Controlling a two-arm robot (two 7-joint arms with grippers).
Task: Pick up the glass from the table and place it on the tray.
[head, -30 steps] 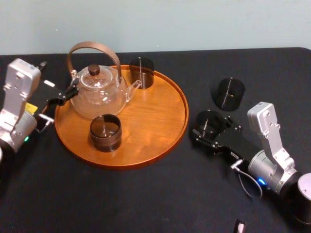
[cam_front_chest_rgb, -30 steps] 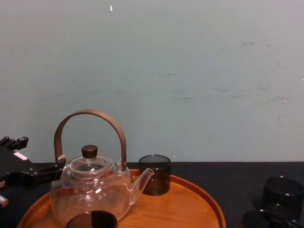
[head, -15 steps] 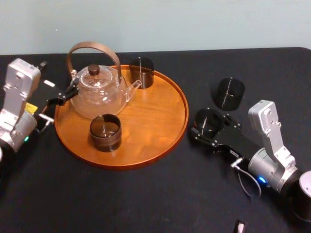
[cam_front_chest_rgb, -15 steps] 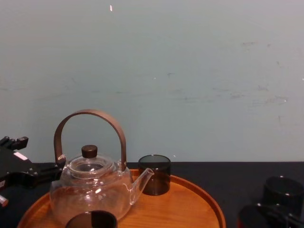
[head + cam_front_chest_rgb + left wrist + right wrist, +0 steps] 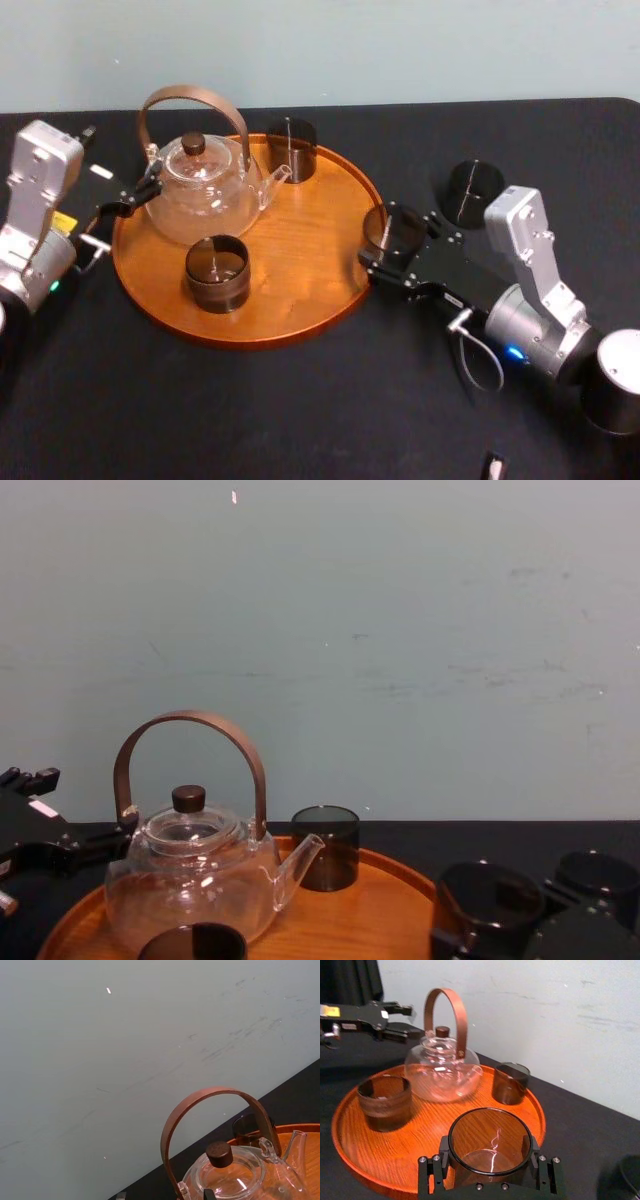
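My right gripper (image 5: 393,243) is shut on a smoky dark glass (image 5: 390,222), holding it upright over the right rim of the round orange-brown tray (image 5: 300,270). In the right wrist view the glass (image 5: 490,1146) sits between the black jaws with the tray (image 5: 432,1122) just beyond it. In the chest view the held glass (image 5: 487,898) hangs at the tray's right edge. Another dark glass (image 5: 472,190) stands on the black table (image 5: 300,400) behind my right arm. My left gripper (image 5: 138,196) is open, parked beside the teapot at the tray's left edge.
On the tray stand a clear glass teapot (image 5: 205,190) with a brown arched handle, a dark glass (image 5: 291,148) at the back and a dark glass (image 5: 217,272) at the front. The tray's front right is bare wood.
My right gripper has carried the glass leftward and up from the table to the tray's right rim. The left arm has stayed put.
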